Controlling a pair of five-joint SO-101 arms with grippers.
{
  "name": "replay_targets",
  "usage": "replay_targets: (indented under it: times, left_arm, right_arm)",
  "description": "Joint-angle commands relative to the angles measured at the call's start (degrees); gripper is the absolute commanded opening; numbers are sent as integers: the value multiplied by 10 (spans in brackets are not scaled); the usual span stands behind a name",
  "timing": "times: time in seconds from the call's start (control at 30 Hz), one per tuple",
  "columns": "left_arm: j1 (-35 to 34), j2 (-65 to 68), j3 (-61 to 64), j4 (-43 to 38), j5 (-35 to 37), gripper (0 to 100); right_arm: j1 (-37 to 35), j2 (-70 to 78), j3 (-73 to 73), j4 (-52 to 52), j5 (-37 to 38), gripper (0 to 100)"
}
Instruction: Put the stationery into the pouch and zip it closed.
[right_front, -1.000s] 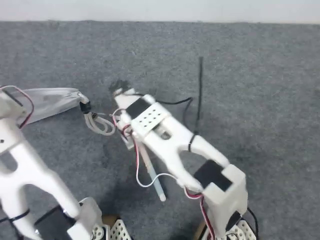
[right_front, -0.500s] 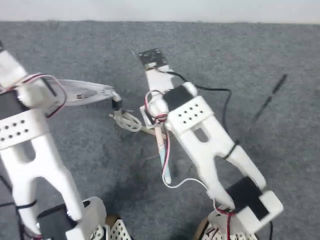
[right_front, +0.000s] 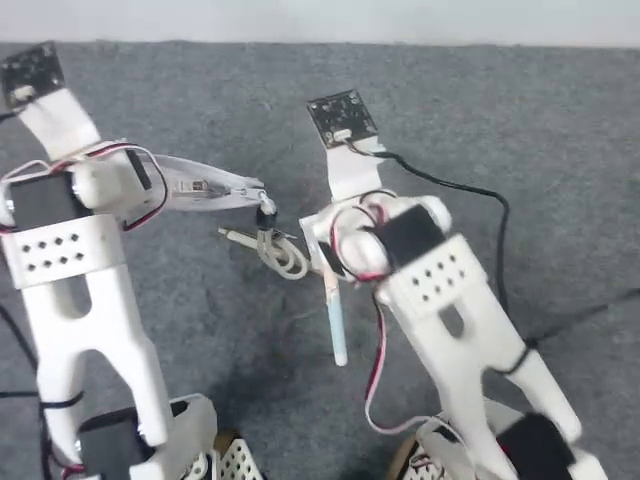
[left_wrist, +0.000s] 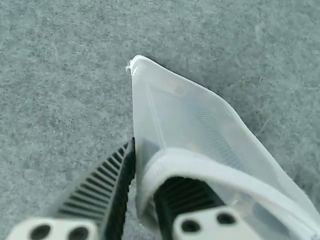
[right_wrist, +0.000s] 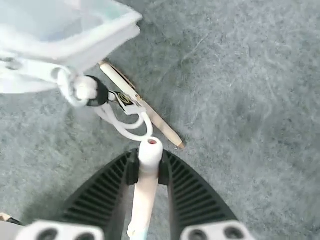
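Note:
My left gripper (left_wrist: 145, 187) is shut on the rim of the translucent pouch (left_wrist: 195, 125), holding it well above the carpet. In the high view the pouch (right_front: 200, 186) points right and ends in a black zipper bead (right_front: 265, 210) with a white cord loop (right_front: 285, 255). My right gripper (right_wrist: 148, 160) is shut on a white and pale blue pen (right_wrist: 145, 190), and that pen (right_front: 336, 322) hangs back toward the arm bases. A beige pen (right_wrist: 142, 111) lies on the carpet between the gripper and the pouch mouth (right_wrist: 75, 35), partly under the cord.
Grey carpet (right_front: 520, 120) covers the whole surface. A black cable (right_front: 450, 185) runs from the right arm's camera back along the arm. A thin dark line (right_front: 590, 310) crosses the carpet at the right edge. Both arm bases stand at the near edge.
The left arm has carried the pouch to the right, toward the middle. The right arm has swung right with the pen still held; its gripper now sits just right of the cord loop.

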Motion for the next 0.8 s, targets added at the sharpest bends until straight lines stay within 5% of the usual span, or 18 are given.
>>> replay_targets:
  times: [0.0,0.33,0.77]
  left_arm:
    - [7,-28,4,4,-6,9]
    - [5,-29,8,33,-23,9]
    - [4,-29,6,49,-23,9]
  right_arm:
    - [1,-69,5,-6,-6,6]
    - [-79,-201,65,-7,-6,7]
    - [-83,-259,64,-43,-6,7]
